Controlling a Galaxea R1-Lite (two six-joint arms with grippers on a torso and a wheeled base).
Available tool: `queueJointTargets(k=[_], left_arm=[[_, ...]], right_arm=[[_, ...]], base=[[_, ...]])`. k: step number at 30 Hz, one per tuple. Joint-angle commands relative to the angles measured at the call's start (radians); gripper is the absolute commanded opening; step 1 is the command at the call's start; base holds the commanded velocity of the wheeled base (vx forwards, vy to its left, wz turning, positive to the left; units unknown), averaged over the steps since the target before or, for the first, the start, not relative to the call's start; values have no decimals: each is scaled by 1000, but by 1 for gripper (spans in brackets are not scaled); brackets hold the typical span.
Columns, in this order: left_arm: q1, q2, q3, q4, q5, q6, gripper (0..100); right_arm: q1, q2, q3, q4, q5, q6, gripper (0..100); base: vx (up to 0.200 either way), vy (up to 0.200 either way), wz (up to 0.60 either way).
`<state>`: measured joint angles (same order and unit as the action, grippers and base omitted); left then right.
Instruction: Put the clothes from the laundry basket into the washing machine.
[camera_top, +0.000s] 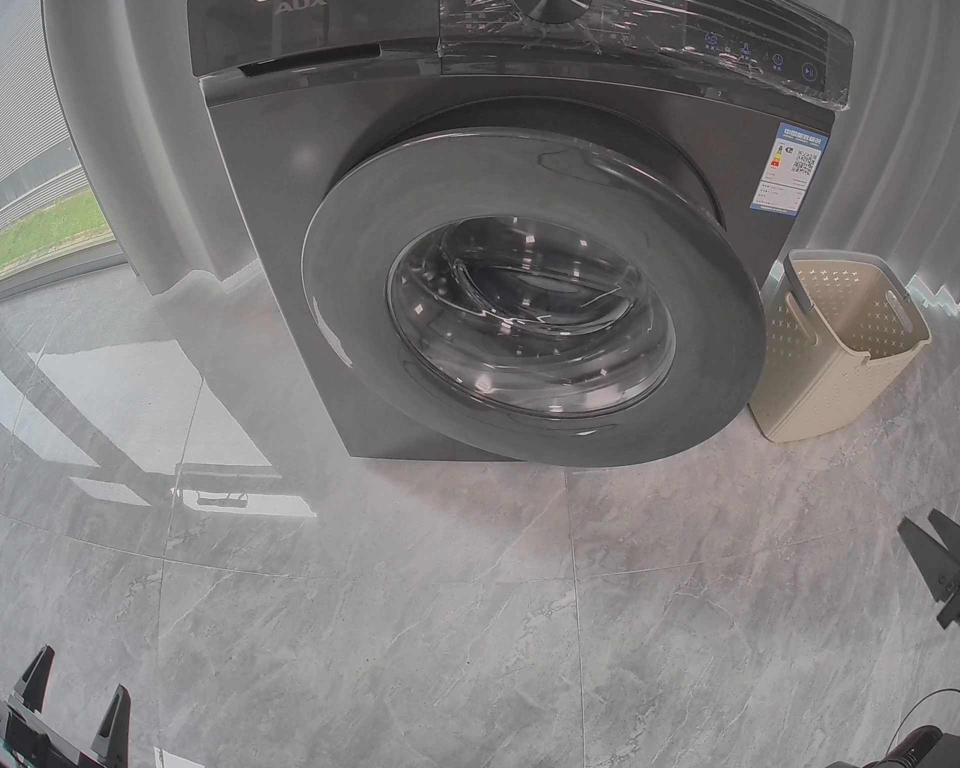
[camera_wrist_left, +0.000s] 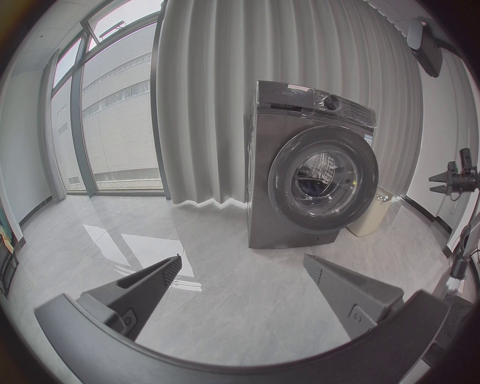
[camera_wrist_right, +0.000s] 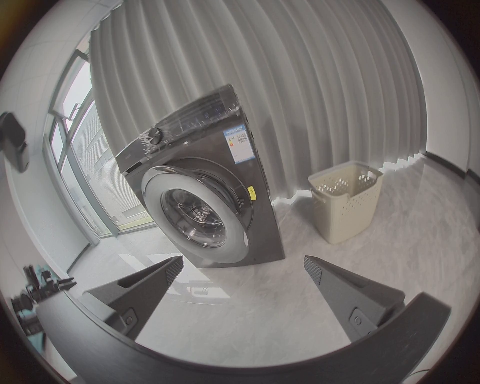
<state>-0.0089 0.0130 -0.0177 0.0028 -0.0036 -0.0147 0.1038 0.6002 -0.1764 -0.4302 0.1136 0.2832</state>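
Now we hold left claw (camera_wrist_left: 241, 260) and right claw (camera_wrist_right: 242, 260) wide, empty, before the dark grey front-loading washing machine (camera_top: 520, 300); a cream perforated plastic laundry basket (camera_top: 810, 390) stands beside it.

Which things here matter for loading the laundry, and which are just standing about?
For the job: washing machine, laundry basket beside it, left gripper and right gripper, both open and empty.
Just there: curtain, window, tiled floor.
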Motion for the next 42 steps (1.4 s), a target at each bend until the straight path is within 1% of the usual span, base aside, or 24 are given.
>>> queueJointTargets(k=[1, 2, 4, 5, 8, 10, 16, 21, 25, 37, 42], left_arm=[[0, -11, 18, 0, -1, -7, 100], [0, -11, 18, 0, 1, -7, 100], [0, -11, 18, 0, 1, -8, 100], [0, -11, 16, 0, -1, -8, 100], [0, -11, 18, 0, -1, -10, 100], [0, -11, 18, 0, -1, -8, 100], [0, -11, 18, 0, 1, -8, 100], [0, -11, 18, 0, 1, -8, 100], [0, -11, 18, 0, 1, -8, 100], [0, -11, 18, 0, 1, -10, 100], [0, -11, 18, -1, 1, -11, 100]], right_arm=[[418, 880, -69, -594, -146, 183, 100], [439, 915, -97, -639, -154, 183, 100], [447, 966, -143, -674, -167, 180, 100], [448, 987, -169, -685, -178, 177, 100], [448, 1010, -215, -683, -186, 172, 100], [451, 1010, -232, -673, -186, 172, 100], [455, 1012, -249, -685, -184, 172, 100], [455, 1010, -265, -687, -175, 180, 100], [455, 1009, -281, -688, -180, 180, 100], [427, 960, -356, -690, -184, 174, 100], [389, 958, -417, -699, -190, 174, 100]], base=[[0, 0, 0], [0, 0, 0], [0, 0, 0], [0, 0, 0], [0, 0, 0], [0, 0, 0], [200, 0, 0], [0, 0, 0], [0, 0, 0], [200, 0, 0], [0, 0, 0]])
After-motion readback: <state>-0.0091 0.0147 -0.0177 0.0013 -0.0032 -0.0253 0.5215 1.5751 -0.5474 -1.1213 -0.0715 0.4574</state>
